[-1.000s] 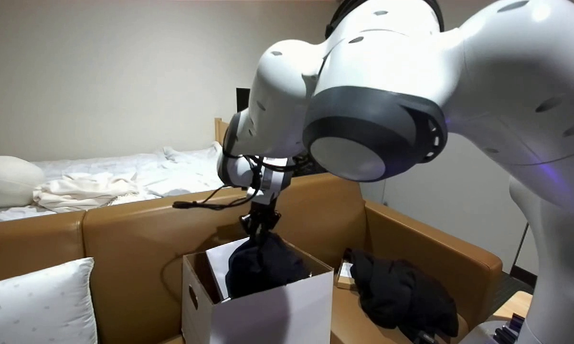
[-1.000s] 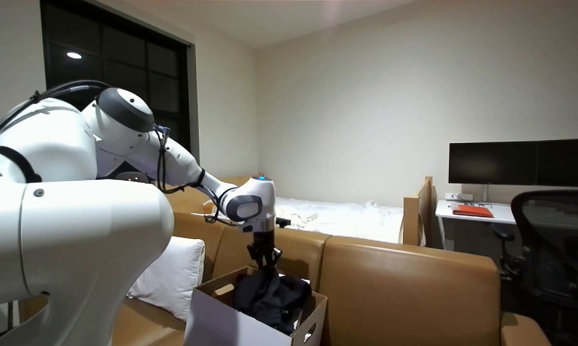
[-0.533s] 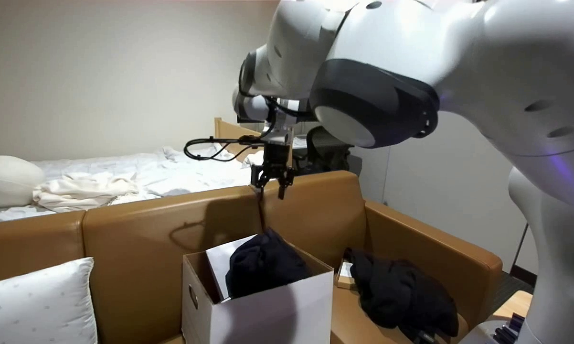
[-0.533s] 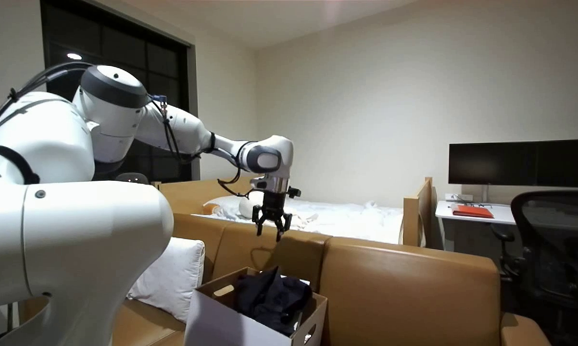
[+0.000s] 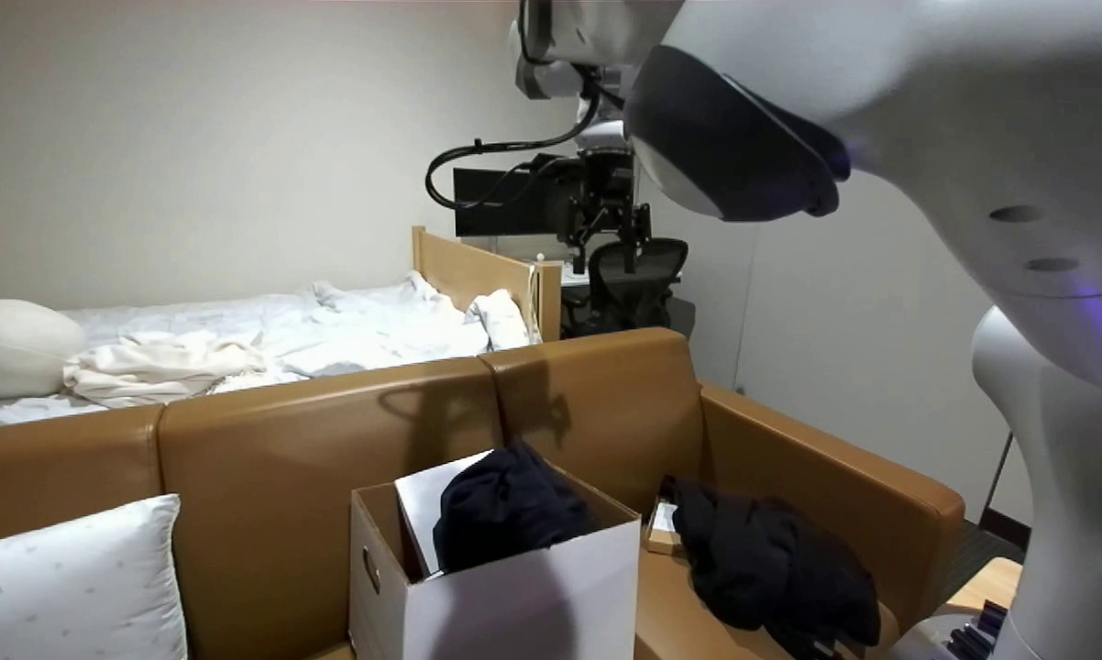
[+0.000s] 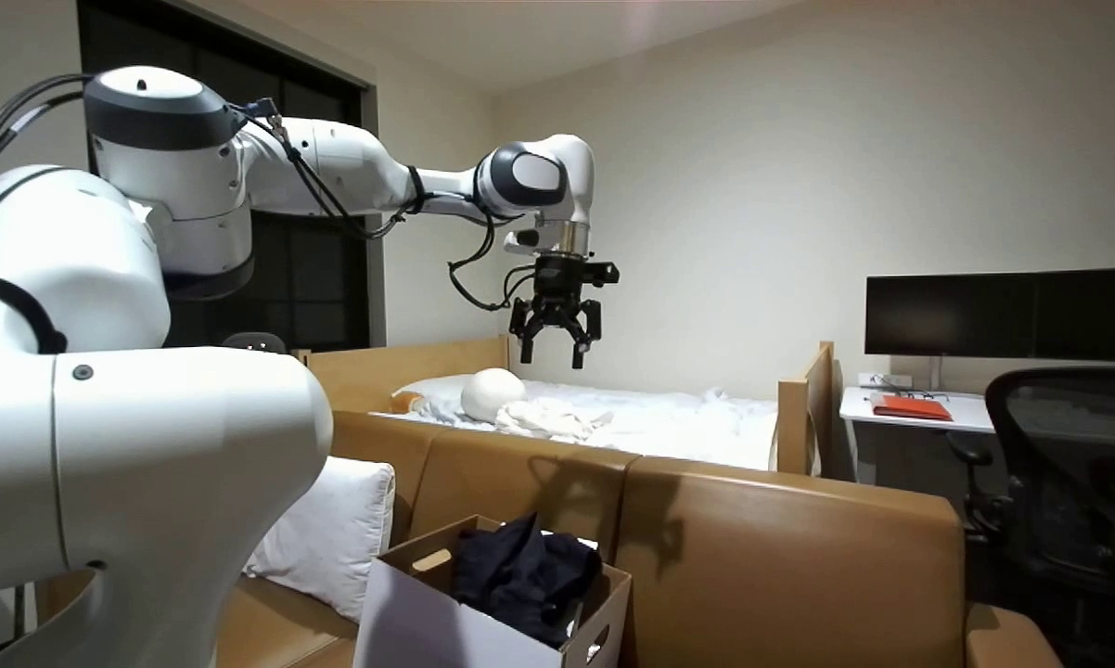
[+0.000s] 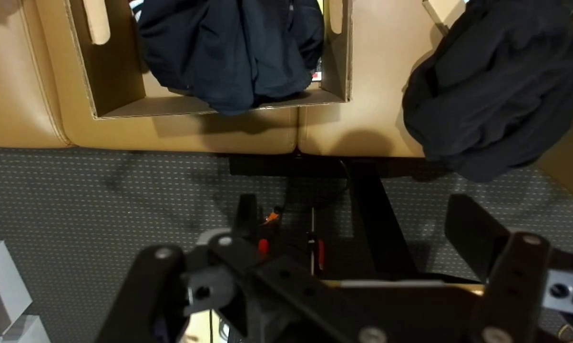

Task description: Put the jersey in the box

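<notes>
The jersey, a dark, crumpled garment, lies bunched inside the white box, its peak standing above the rim in both exterior views. Brown inner walls with hand holes show on the box. Seen from above in the wrist view, the jersey fills much of the box and a fold of it overlaps the near rim. High above the sofa, well clear of the cloth, my gripper stands open, fingers pointing down. Between its spread fingertips in the wrist view there are only floor, a black bar and some tools far below.
A second black cloth bundle lies on the sofa seat by the armrest, beside a small brown carton. The brown sofa has a white pillow at one end. Behind its backrest are a bed and an office chair.
One second ago the fingers were down at the jersey's top in the box. They have let go, opened, and risen high above the sofa. The jersey has stayed in the box.
</notes>
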